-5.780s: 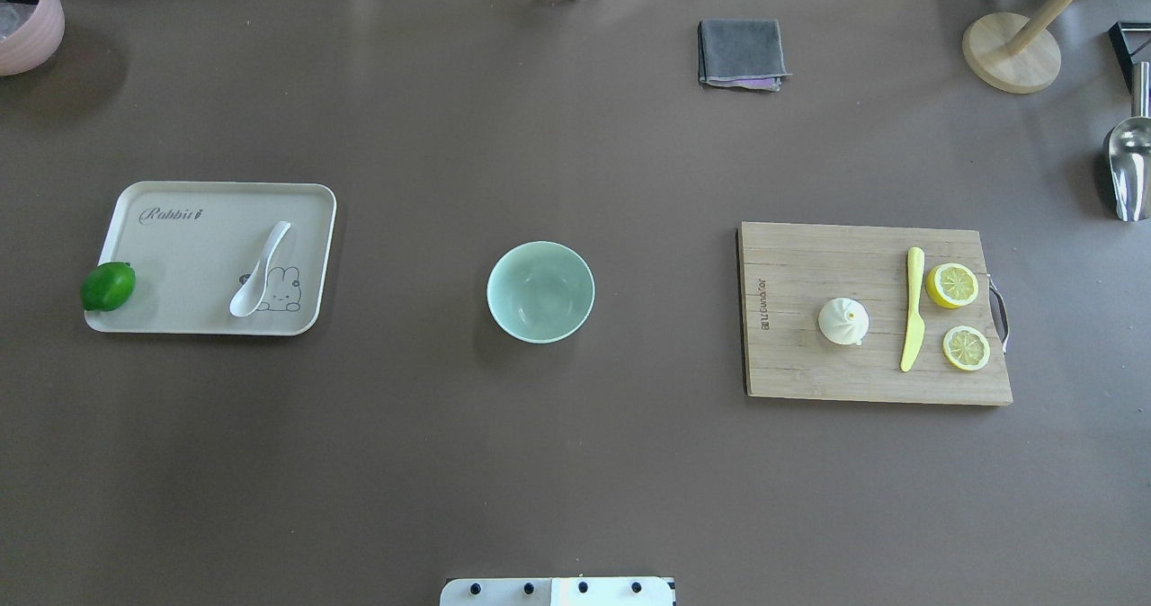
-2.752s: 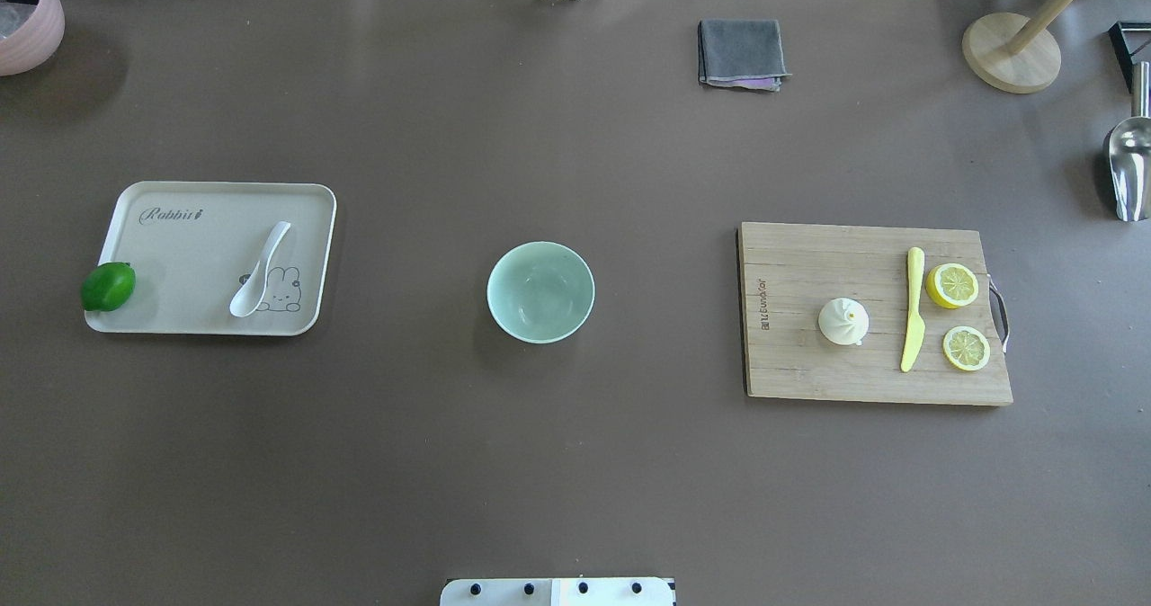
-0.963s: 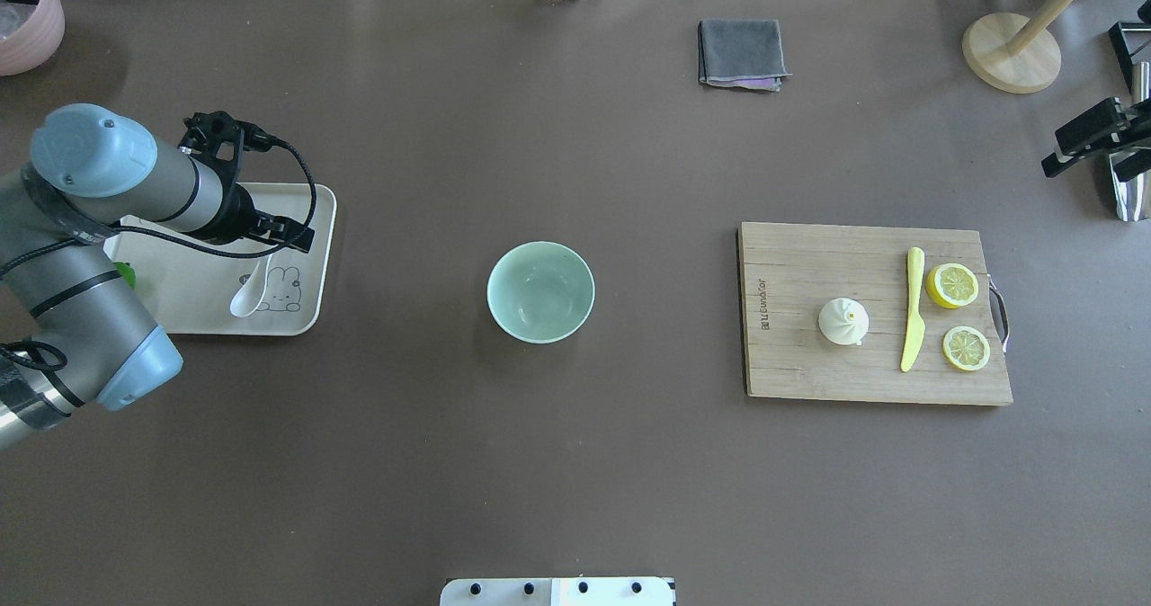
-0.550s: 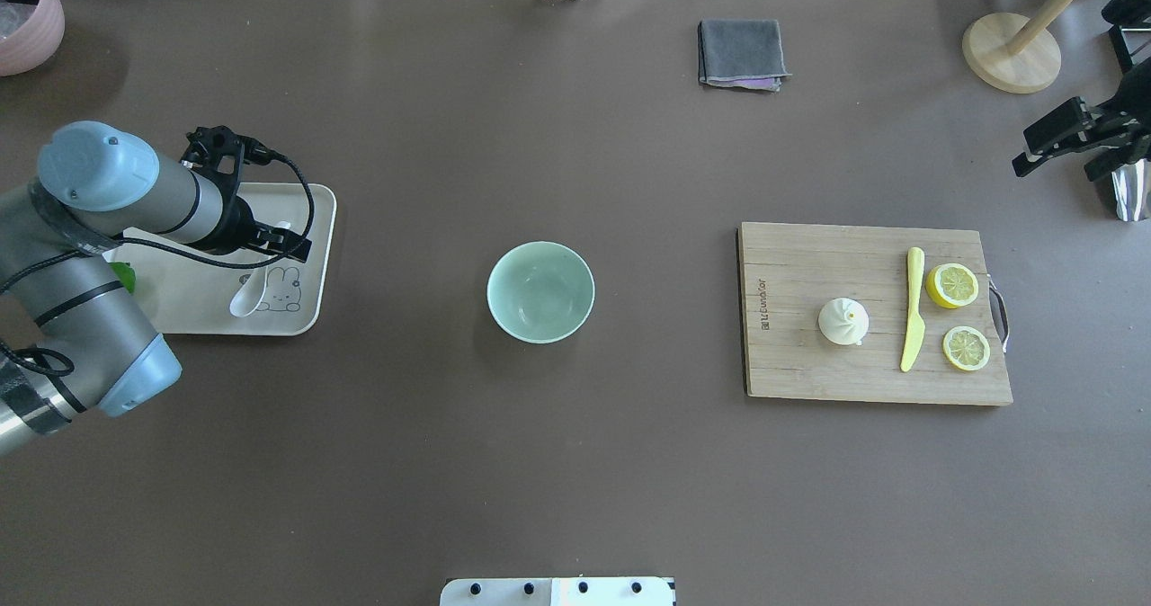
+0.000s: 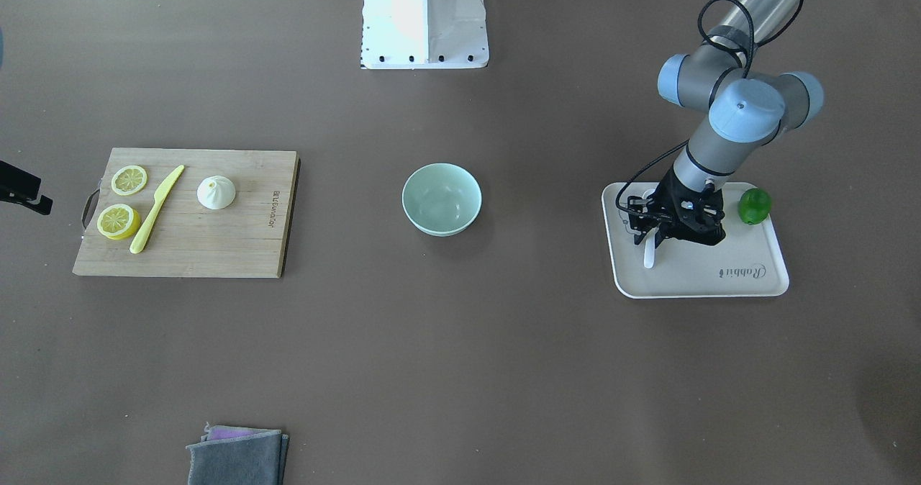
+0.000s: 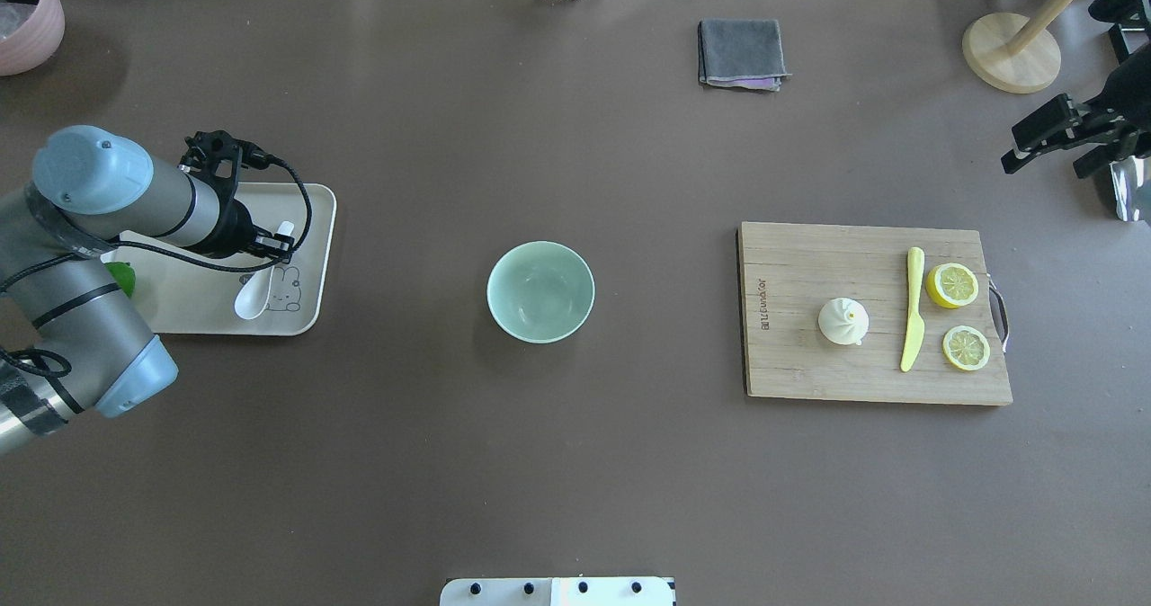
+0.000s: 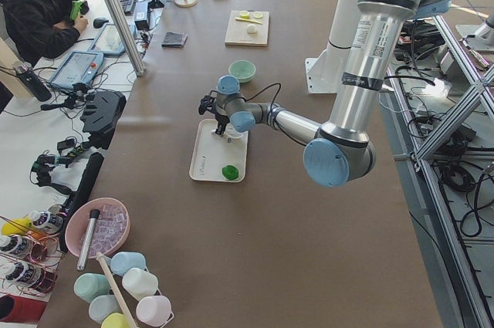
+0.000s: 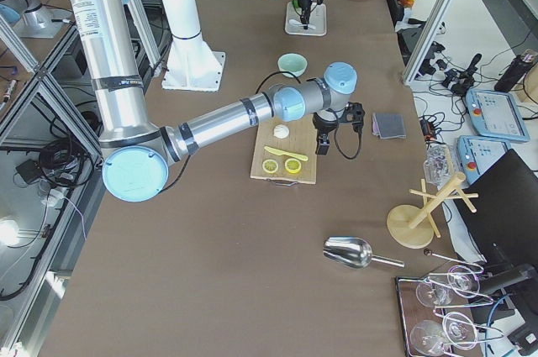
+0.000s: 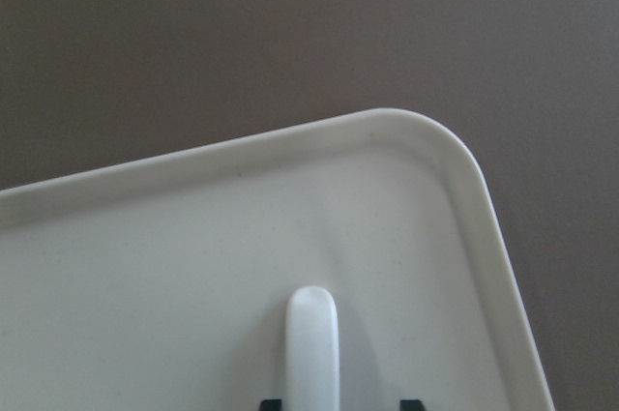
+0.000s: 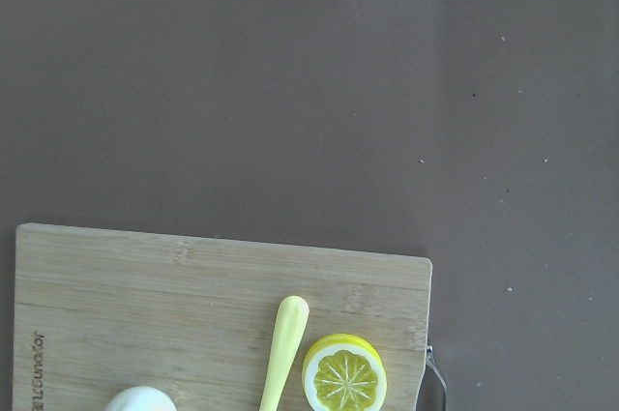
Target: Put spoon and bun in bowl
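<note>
- Step in hand: picking up the spoon [image 6: 250,300], the first half of the task. The bowl [image 6: 540,292] sits empty mid-tabletop [image 6: 575,462].
- Spoon lies flat on the tray [image 6: 297,316], left of the bowl, scoop near, handle pointing far.
- Left end effector [image 6: 275,245] is low over the handle and closing, one jaw on each side.
- Left wrist view: handle tip sits between two dark fingertips [image 9: 410,405]. There is a clear gap on one side, so no grip yet.
- Bun [image 6: 843,322] sits upright on the board [image 6: 809,377], right of the bowl and just left of the knife [image 6: 913,309]. Nothing touches it.
- Right end effector [image 6: 1061,149] hangs at the far right, past the board's far right corner and well apart from the bun. It looks spread and holds nothing.
- Next, as I read it: the left one clenches on the handle, lifts clear of the tray rim, carries right and lets go low inside the bowl.
- Handle is thin and curved and lies close to the tray floor. The fingers likely need to go low or it slips out.
- After that the right one should come in over the board and drop on the bun from above, clear of the knife.
- Bun looks soft and domed, so a gentle squeeze near the base is probably best.
</note>
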